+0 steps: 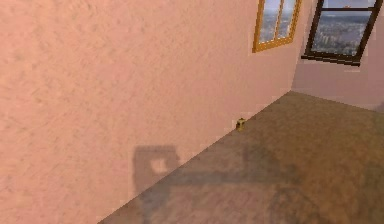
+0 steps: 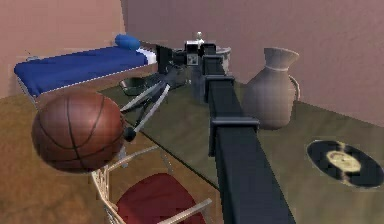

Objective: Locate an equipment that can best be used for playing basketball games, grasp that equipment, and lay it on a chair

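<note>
Hanging at the far end of my gripper [image 2: 130, 125] is the basketball [image 2: 75, 130], clear of the floor and the table [image 2: 300, 140], so I'd call finding and grasping done. I can tell my jaws are closed on it, the fingers are gripping the ball. What's left is 1 step: laying it on a chair. The red-seated chair [image 2: 150, 198] sits just below the ball in the arm side view, so I reckon lowering comes next.

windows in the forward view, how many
2: a yellow-framed window on the pink wall at the top, a dark-framed window right of it on the far wall. More may be hidden.
</note>
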